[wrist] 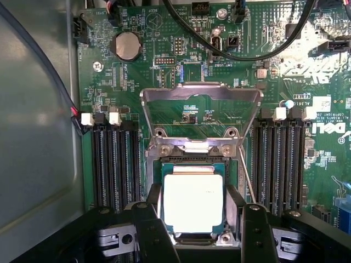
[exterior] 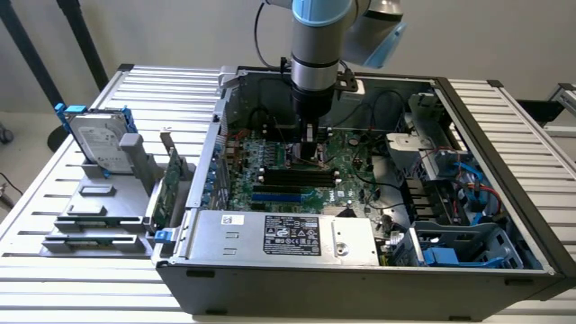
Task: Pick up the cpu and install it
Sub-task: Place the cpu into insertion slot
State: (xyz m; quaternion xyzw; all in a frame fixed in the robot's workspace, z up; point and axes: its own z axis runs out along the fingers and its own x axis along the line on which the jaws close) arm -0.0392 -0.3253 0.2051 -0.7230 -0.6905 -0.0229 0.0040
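Note:
The cpu (wrist: 193,200), a small square chip with a dull silver top on a green edge, lies level over the socket of the green motherboard (exterior: 355,179). My gripper (wrist: 194,193) reaches straight down into the open computer case (exterior: 504,142). One black finger stands against each of two opposite sides of the chip, so the gripper is shut on it. The socket's metal load plate (wrist: 200,96) is hinged up and open just beyond the chip. In the exterior view the gripper (exterior: 309,154) hangs low over the middle of the board, and the chip is hidden under it.
Black memory slots (wrist: 112,164) (wrist: 282,161) flank the socket. Black cables (wrist: 247,52) loop over the board beyond it. The power supply (exterior: 279,233) fills the left part of the case's near side in the exterior view. At the exterior view's left, a grey stand holds a silver hard drive (exterior: 97,142) and a green card (exterior: 166,185).

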